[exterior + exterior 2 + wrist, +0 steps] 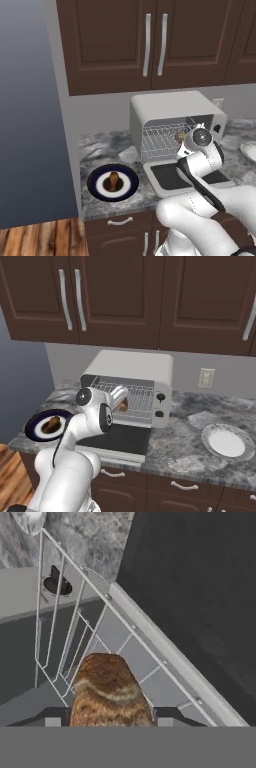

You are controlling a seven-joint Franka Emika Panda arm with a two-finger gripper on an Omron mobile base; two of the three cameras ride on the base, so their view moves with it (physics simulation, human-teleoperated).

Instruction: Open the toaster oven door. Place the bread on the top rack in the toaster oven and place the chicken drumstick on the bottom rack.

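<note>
The light grey toaster oven (170, 107) (132, 366) stands on the counter with its door (172, 177) (117, 438) (200, 587) folded down flat. My gripper (183, 138) (120, 398) (111, 718) reaches into the oven mouth, shut on the tan bread (180, 136) (122, 404) (107, 692). Under the bread lies a silver wire rack (75, 627) (142, 391); I cannot tell whether the bread rests on it or which rack it is. The dark brown chicken drumstick (114, 181) (51, 425) lies on a dark blue plate (97, 190) (35, 428) left of the oven.
A white plate (227, 442) (250, 150) sits on the marble counter to the oven's right. Dark wood cabinets (150, 45) hang above. A wall outlet (205, 377) is behind. The counter ends just left of the blue plate, above wooden floor (40, 240).
</note>
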